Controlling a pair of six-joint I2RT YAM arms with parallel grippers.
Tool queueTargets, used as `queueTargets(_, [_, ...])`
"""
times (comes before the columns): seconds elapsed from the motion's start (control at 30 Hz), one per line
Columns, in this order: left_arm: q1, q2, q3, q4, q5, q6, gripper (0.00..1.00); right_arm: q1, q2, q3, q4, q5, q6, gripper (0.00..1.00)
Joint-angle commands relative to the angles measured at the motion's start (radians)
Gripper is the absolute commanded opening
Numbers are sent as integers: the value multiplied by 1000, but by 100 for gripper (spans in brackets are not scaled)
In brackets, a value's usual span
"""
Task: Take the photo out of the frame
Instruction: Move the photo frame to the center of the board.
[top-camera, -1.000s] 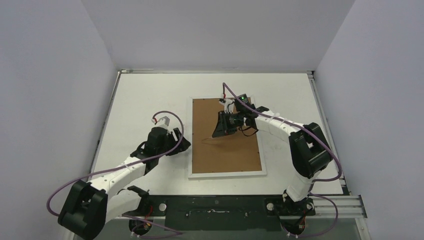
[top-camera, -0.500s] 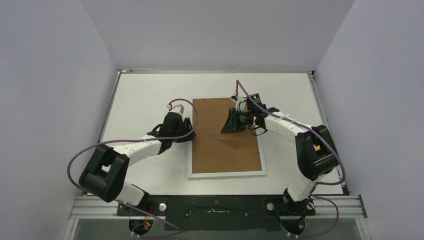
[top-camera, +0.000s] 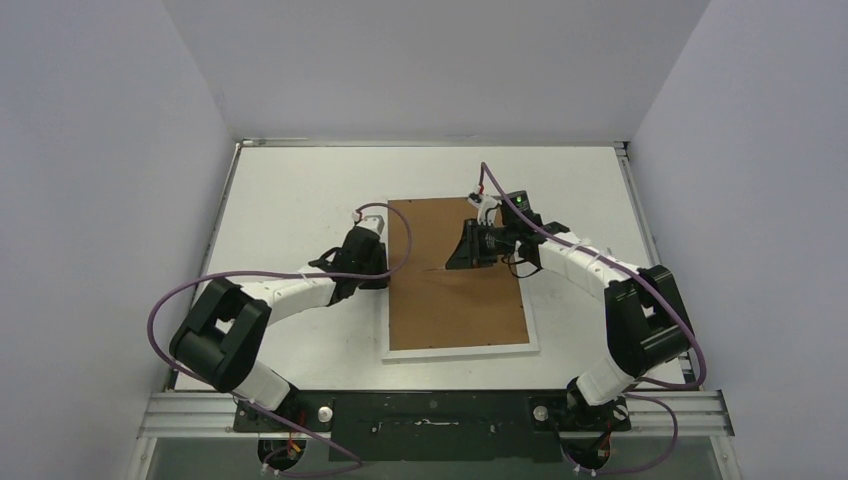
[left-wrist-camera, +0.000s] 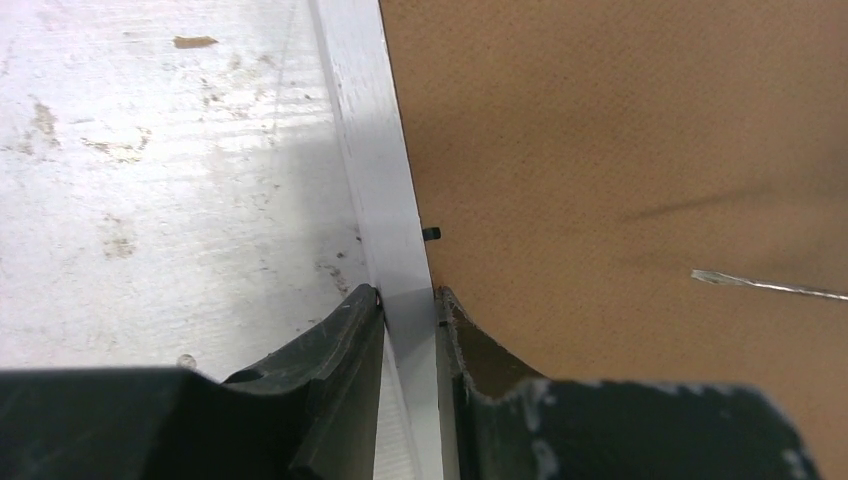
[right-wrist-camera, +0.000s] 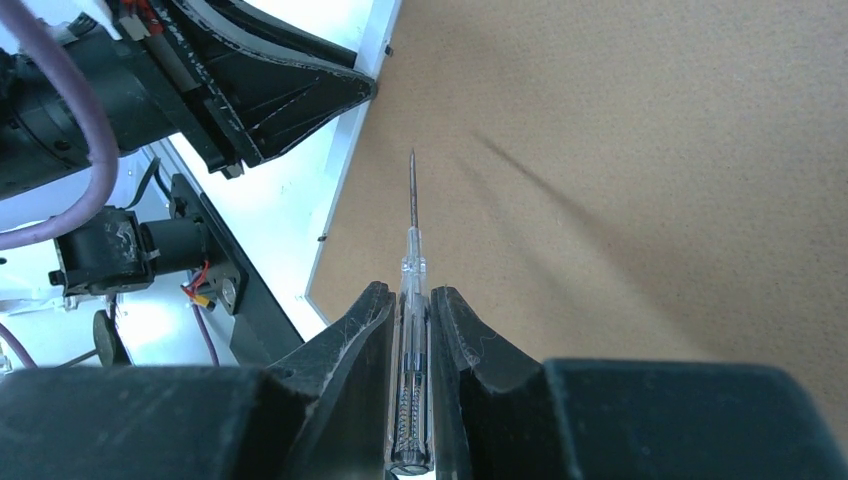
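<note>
The frame (top-camera: 455, 300) lies face down at the table's middle, its brown fibreboard back (left-wrist-camera: 600, 130) up inside a narrow white border (left-wrist-camera: 365, 150). My left gripper (left-wrist-camera: 408, 295) is shut on the left border, one finger outside it and one on the back; in the top view it (top-camera: 385, 268) sits at the frame's left edge. My right gripper (right-wrist-camera: 410, 295) is shut on a clear-handled screwdriver (right-wrist-camera: 411, 260), whose thin tip (left-wrist-camera: 770, 286) points left just above the back. The photo is hidden under the backing.
A small black retaining tab (left-wrist-camera: 431, 234) sits at the inner edge of the border just ahead of my left fingers. White tabletop (top-camera: 290, 200) surrounds the frame, with grey walls on three sides. The left gripper (right-wrist-camera: 290, 90) also shows in the right wrist view.
My left arm swung right to the frame's left edge and its jaws closed onto the border. The frame shifted slightly right. My right gripper moved a little right with the screwdriver.
</note>
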Motion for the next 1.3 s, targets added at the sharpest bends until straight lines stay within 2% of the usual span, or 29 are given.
queueTargets(0.0, [-52,-20,-4,-74,30,46,17,-5,-51,-22,27,-1,-10,5])
queueTargets(0.3, [-122,-101,-88,-50,61,40,17,-6,-92,-87,7,7,-28,5])
queueTargets(0.6, [-115,-104,-100,-14,71,69,17,3,-81,-101,51,-4,-23,7])
queueTargets(0.63, [-108,-97,-97,-3,78,68,17,15,-72,-93,56,20,-19,9])
queueTargets(0.77, [-75,-77,-89,81,123,65,19,78,-39,-26,68,117,-38,5])
queueTargets(0.87, [-60,-79,-79,89,136,69,23,68,0,-11,124,70,-28,5])
queueTargets(1.0, [-36,-110,-99,111,141,46,36,46,118,26,161,-66,-44,5])
queueTargets(1.13, [-6,-194,-154,172,171,-10,49,47,197,63,160,-98,-81,5])
queueTargets(1.27, [40,-264,-205,228,194,-78,51,44,217,67,161,-121,-129,5])
